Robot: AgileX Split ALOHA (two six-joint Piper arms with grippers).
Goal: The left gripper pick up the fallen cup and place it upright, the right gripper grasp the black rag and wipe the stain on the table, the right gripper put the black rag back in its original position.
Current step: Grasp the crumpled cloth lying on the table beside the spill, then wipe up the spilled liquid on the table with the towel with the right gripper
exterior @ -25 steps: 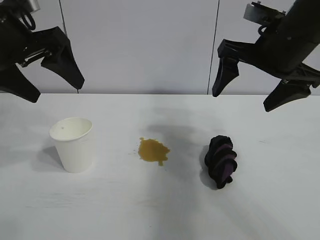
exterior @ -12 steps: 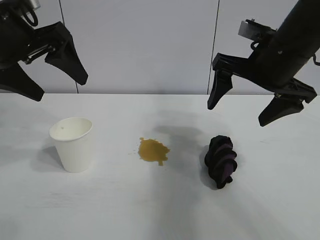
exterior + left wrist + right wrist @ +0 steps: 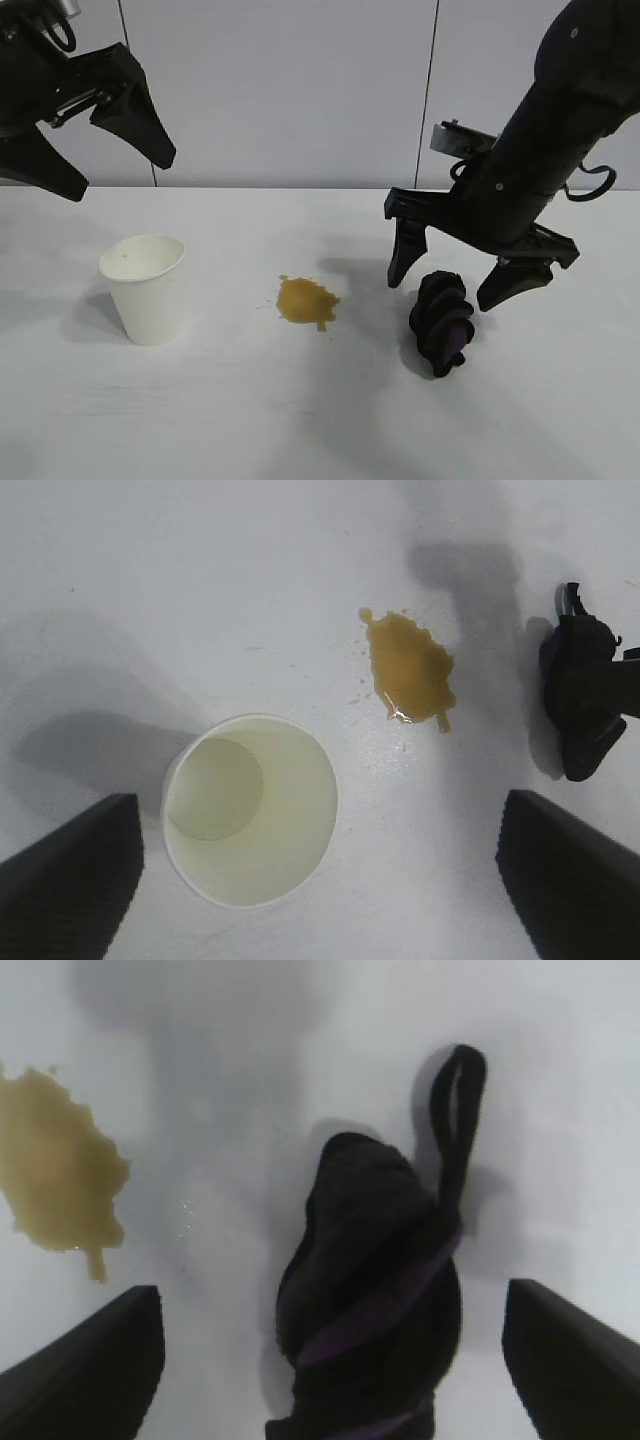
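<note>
Right gripper (image 3: 447, 283) on my feed is pitched steeply down over the black rag (image 3: 441, 323), jaws spread wide with one fingertip on each side of it, nothing gripped, and I can't tell if they touch the cloth. Left gripper (image 3: 110, 172) hangs high above the cup (image 3: 147, 288), jaws wide open and empty; the cup stands upright on the table (image 3: 250, 420), stain (image 3: 306, 301) between cup and rag. No readable markings anywhere.
</note>
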